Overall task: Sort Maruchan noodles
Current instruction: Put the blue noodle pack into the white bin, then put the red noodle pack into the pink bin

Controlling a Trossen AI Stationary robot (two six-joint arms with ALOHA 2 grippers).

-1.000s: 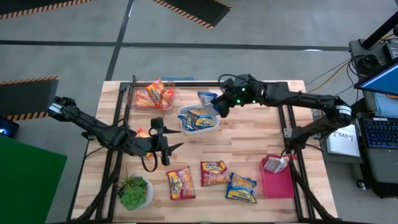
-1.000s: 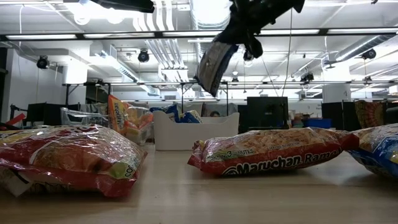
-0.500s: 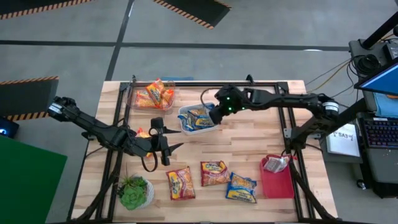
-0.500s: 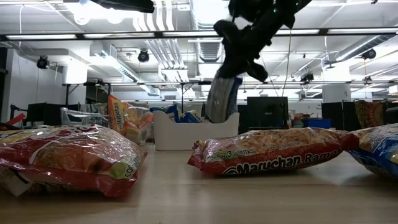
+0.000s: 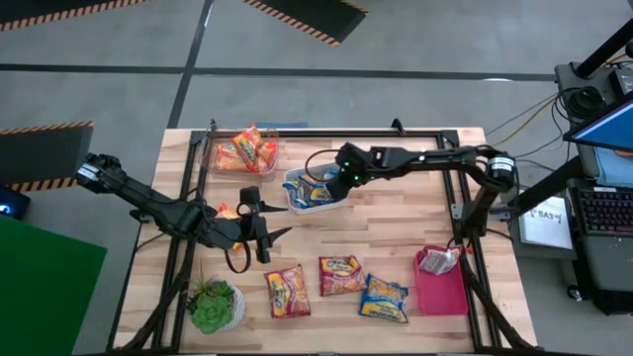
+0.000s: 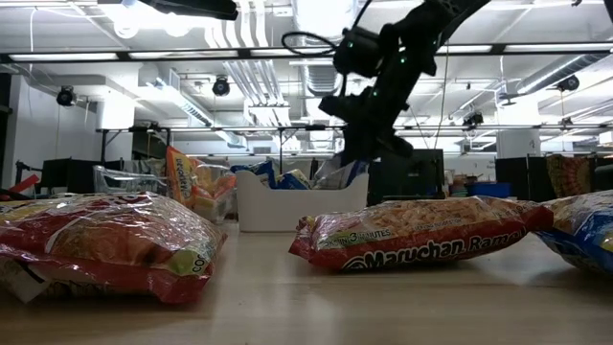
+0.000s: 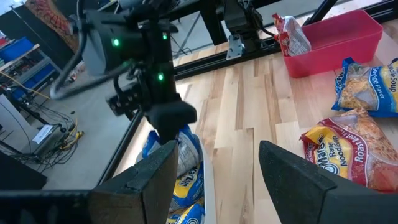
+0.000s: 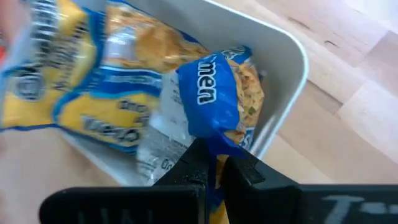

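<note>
My right gripper (image 5: 341,179) reaches in from the table's right over the white bin (image 5: 293,201) and is shut on a blue Maruchan noodle packet (image 8: 217,99). The low view shows that packet (image 6: 345,173) dipping behind the bin's rim. More blue packets (image 8: 87,106) lie in the bin. My left gripper (image 5: 282,220) hovers open left of the bin, nothing between its fingers (image 7: 155,174). Three loose packets lie near the front edge: two red (image 5: 287,292) and one blue (image 5: 384,299). My right gripper pinches one crumpled end of the blue packet (image 8: 212,140) between its two fingers. The fingers slant down from the table's right. The packet hangs ahead of and below them, its free end down inside the white bin next to the bin's wall (image 8: 292,56).
A clear bin (image 5: 210,158) with orange packets stands at the far left. A pink bin (image 5: 440,292) at the front right holds one packet (image 5: 440,259). A potted plant (image 5: 213,305) sits at the front left. An orange packet (image 5: 227,211) lies under my left arm.
My right gripper has come down toward the white bin and tipped steeper. The blue packet, which hung clear above the bin's far right corner, has gone down with it and now has its lower end inside the bin.
</note>
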